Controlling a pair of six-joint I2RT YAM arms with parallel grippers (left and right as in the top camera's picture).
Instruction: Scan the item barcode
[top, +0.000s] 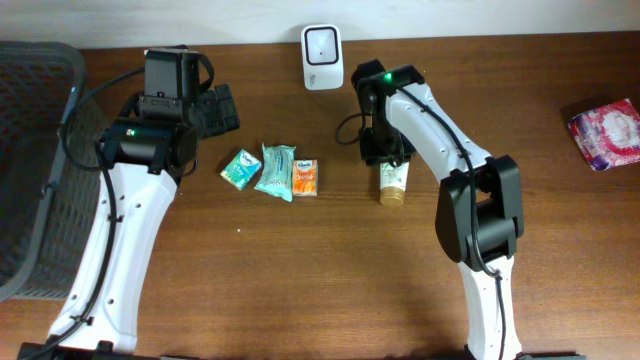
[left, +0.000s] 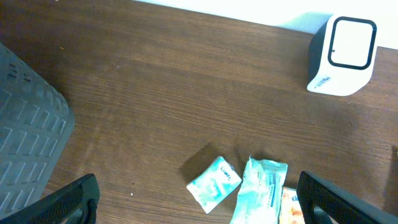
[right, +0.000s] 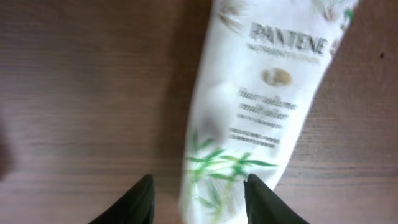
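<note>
3 small packets (top: 275, 170) together; grey basket (top: 30, 130) left, pink packet (top: 606, 134) right.

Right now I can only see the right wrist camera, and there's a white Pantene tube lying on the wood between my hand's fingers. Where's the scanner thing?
Observer: The white scanner stands at the back edge of the table, beyond the tube and a bit toward the left arm.
Operator: Is my other hand holding anything?
Observer: No, the left hand is wide open and empty, up over the table.
Operator: Is there more stuff to scan?
Observer: Three small packets lie in a row between the two arms.
</note>
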